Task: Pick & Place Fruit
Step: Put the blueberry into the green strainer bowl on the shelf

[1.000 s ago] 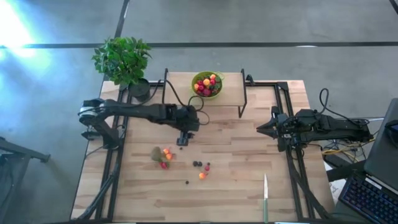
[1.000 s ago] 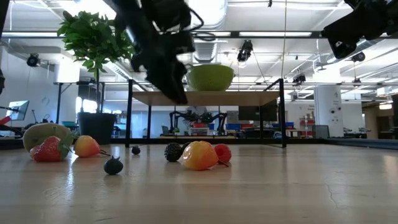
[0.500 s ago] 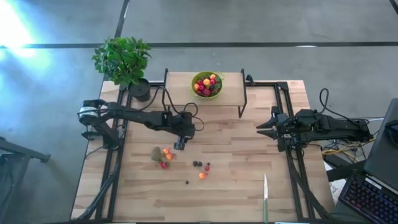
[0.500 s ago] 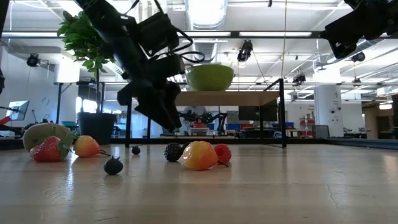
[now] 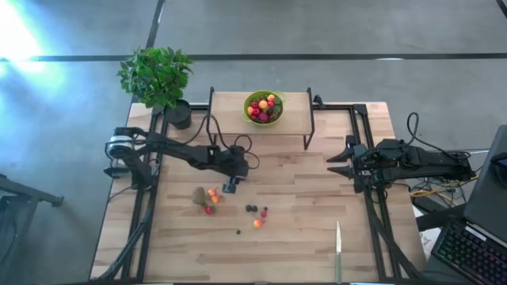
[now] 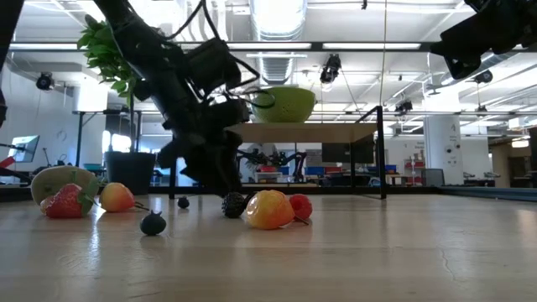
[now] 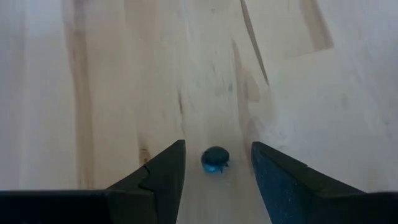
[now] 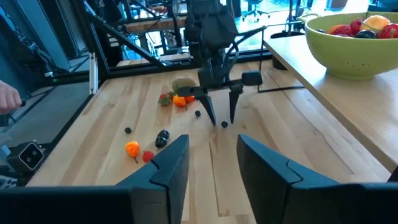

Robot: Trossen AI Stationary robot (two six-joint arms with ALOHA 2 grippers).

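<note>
The wooden surface (image 5: 301, 222) carries a shelf with a green bowl (image 5: 264, 107) of fruit. The left end effector (image 5: 230, 188) hangs low with its fingers apart either side of a dark berry (image 7: 215, 159). The right end effector (image 5: 336, 159) waits at the right edge, fingers apart. More fruit (image 5: 207, 198) lies nearby.

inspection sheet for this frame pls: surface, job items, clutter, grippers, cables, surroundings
Surface: wooden table, small raised shelf at the far edge.
Job's things: loose fruit in a cluster on the table; dark berry between the left fingers; more fruit in the green bowl on the shelf.
Clutter: knife near the front edge.
Grippers: left gripper open, low over the berry; right gripper open, waiting at the right side.
Cables: black leads along both arms.
Surroundings: potted plant, keyboard at the right.
</note>
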